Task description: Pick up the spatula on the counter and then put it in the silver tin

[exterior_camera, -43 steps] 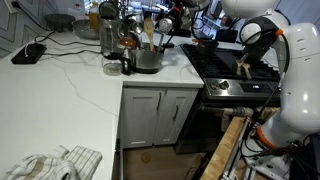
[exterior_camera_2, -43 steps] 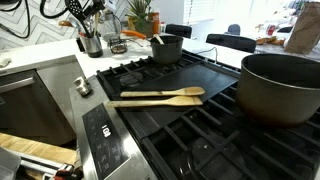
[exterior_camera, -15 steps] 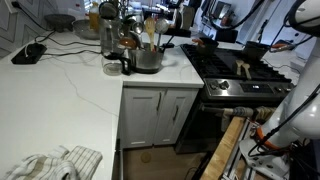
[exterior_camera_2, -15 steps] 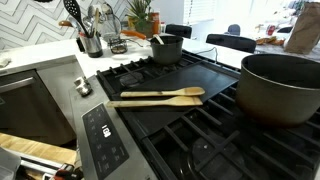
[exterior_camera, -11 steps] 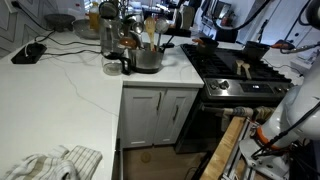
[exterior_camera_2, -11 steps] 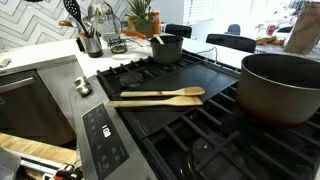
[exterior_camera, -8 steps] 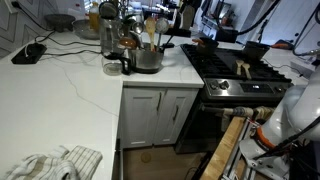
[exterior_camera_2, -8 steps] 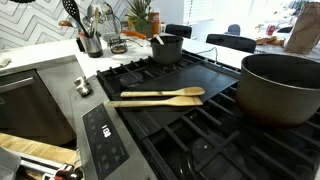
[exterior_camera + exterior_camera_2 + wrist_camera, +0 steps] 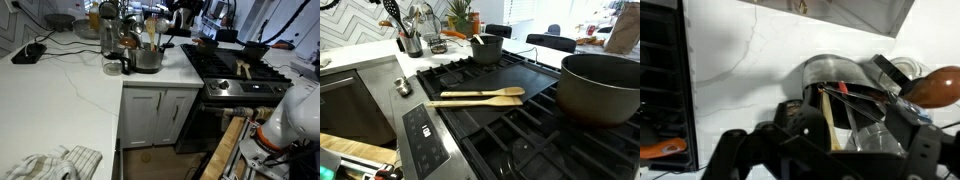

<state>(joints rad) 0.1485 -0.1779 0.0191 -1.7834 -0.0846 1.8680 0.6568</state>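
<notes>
The gripper (image 9: 184, 16) shows in an exterior view as a dark, blocky shape hanging above the back of the white counter (image 9: 60, 95), at about 1 o'clock from the silver tin (image 9: 148, 60) and clear of it. In the wrist view the gripper (image 9: 825, 152) fills the lower half as black, rounded, blurred metal parts. Its jaws are spread and hold nothing.

The tin is round, low and shiny. It stands on the smooth, faintly veined stone near the stove's (image 9: 235, 75) edge. In the wrist view its curved bright wall (image 9: 822, 72) sits at 12 o'clock from the gripper, with dark utensil handles crossing its mouth.

A flat, pale tan wooden strip, which looks like the spatula (image 9: 830, 128), stands upright in the tin, among the dark gripper parts. It is resting in the tin, not gripped. In the exterior view, pale wooden handles rise from the tin, too small to tell apart.

A tall clear glass jar (image 9: 108, 36) stands at 10 o'clock from the tin, and a small glass coffee pot (image 9: 113, 67) is just beside the tin at 8 o'clock. A glossy reddish-brown spoon bowl (image 9: 936, 86) lies at 3 o'clock in the wrist view.

On the black iron grates, two long wooden spoons (image 9: 477, 97) lie side by side, near a wide dark pot (image 9: 602, 88) at 3 o'clock. A crumpled cloth (image 9: 50, 164) lies at the counter's near edge.
</notes>
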